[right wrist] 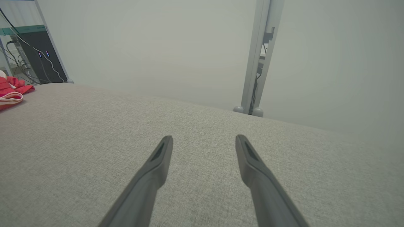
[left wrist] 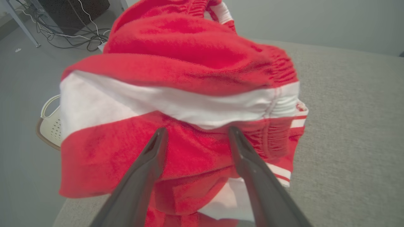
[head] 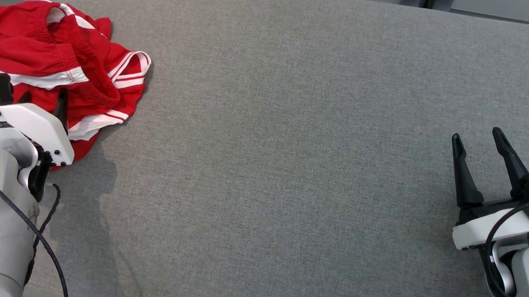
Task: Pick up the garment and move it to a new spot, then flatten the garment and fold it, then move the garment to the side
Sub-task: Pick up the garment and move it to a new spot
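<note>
**Garment (head: 47, 51) partly cropped**

Below the left gripper (left wrist: 198, 130), the cloth runs off the wrist view's bottom edge; whether the tips touch it is unclear. Left of the fingers, a pale perforated object (left wrist: 50, 126) sits half hidden behind the fabric.

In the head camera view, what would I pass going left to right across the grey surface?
Red garment → bare grey surface → right gripper, open.
</note>
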`<state>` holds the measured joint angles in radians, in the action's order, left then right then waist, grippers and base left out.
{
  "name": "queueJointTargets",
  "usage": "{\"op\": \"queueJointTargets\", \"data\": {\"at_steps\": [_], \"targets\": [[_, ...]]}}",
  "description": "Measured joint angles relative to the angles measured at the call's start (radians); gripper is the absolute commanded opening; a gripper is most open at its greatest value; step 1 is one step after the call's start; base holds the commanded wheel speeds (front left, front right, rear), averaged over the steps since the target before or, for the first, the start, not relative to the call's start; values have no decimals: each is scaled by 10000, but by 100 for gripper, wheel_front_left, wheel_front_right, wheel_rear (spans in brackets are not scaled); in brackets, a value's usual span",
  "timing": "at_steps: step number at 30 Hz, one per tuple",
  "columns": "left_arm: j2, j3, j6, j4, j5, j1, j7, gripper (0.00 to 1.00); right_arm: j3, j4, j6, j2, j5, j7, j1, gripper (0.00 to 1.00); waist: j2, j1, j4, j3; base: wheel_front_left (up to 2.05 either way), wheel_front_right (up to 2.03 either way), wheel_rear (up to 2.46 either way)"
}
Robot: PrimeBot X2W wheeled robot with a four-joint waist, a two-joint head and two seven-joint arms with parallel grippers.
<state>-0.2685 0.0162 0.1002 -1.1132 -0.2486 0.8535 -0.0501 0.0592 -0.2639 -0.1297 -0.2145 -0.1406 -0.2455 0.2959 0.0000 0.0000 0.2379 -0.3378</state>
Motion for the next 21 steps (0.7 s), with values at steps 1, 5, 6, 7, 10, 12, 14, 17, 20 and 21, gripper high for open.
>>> {"op": "queueJointTargets", "data": {"at_steps": [1,5,6,7,10,12,14,17,20,21], "targets": [[-56,13,0,-211,0,106,151,100,40,13,0,-6,0,2,31,100,0,0,-35,-31,0,0,0],[-274,50,-59,-803,0,446,339,0,138,40,0,-44,-6,50,96,100,0,0,-172,-170,0,0,0],[-387,117,-109,-978,23,570,332,0,138,52,0,-61,-8,63,164,100,0,0,-236,-231,0,0,0],[-416,140,-136,-1020,33,593,263,0,130,59,0,-63,-8,65,185,100,0,0,-258,-255,0,0,0],[-472,224,-196,-1175,105,620,31,0,71,52,0,-63,-8,73,194,100,0,0,-277,-271,0,0,0],[-525,238,-217,-1189,98,621,-330,0,-10,44,0,-52,-8,73,174,100,0,0,-259,-236,0,0,0],[-533,207,-207,-1172,36,623,-755,0,-121,21,0,-40,-8,71,112,100,0,0,-213,-176,0,0,0],[-529,50,-142,-1110,-184,530,-1423,0,-138,-59,0,82,-8,59,10,100,0,0,-190,31,0,0,0],[-554,-6,-117,-968,-276,446,-1710,0,-174,-79,0,134,-10,15,-23,100,0,0,-161,191,0,0,0],[-560,-42,-113,-876,-339,375,-1814,0,-192,-94,0,148,-10,13,-62,100,0,0,-141,274,0,0,0]]}}
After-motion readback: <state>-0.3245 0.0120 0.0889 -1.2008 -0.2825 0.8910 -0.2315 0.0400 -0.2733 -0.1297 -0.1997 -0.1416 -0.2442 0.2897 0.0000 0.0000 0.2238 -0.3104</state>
